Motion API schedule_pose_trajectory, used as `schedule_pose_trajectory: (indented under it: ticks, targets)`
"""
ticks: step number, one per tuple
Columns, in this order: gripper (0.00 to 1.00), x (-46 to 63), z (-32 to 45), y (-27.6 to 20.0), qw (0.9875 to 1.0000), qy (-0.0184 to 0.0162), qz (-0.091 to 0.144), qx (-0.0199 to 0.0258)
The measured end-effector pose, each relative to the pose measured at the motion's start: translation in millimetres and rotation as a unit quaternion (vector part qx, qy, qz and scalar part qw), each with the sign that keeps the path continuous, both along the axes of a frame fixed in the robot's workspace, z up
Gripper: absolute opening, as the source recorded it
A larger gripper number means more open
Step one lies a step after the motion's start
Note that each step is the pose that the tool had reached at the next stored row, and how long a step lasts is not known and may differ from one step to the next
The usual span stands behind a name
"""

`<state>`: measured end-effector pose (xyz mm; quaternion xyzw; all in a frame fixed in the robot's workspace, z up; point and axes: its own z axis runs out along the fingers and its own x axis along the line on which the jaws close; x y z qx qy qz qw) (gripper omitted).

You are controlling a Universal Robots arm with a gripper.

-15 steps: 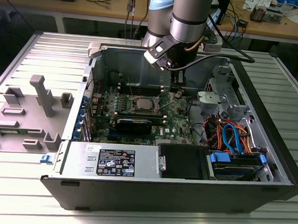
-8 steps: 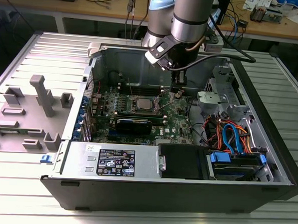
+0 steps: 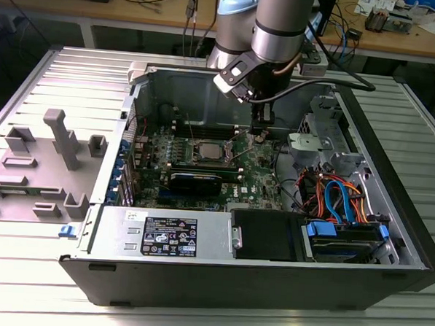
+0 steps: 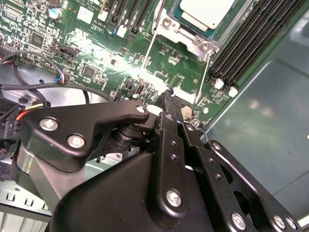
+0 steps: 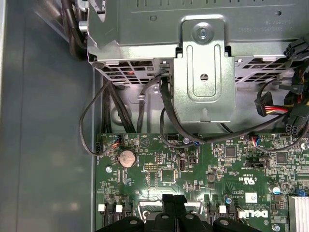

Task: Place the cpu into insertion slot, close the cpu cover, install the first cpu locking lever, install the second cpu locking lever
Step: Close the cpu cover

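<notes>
The cpu [image 4: 205, 10] sits in the insertion slot [image 3: 196, 151] on the green board [image 5: 159, 169], and the cpu cover [image 4: 189, 37] appears to lie closed over its edges. Two thin locking levers [image 4: 203, 72] look raised rather than latched, so locking seems left to do. The claw [image 4: 168, 96] hovers near the slot, on the exterior view's right of it, its fingers pressed together with nothing visible between them.

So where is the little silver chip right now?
In the exterior view the cpu sits in the insertion slot, mid-board inside the case, just to that view's left of the gripper.
</notes>
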<state>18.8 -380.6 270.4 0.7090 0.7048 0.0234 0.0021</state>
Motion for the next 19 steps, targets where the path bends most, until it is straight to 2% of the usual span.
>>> schedule_pose_trajectory:
  ticks: [19]
  targets:
    - [0.11, 3.4, 0.0, 0.0, 1.0000, 0.0000, 0.000, 0.0000]
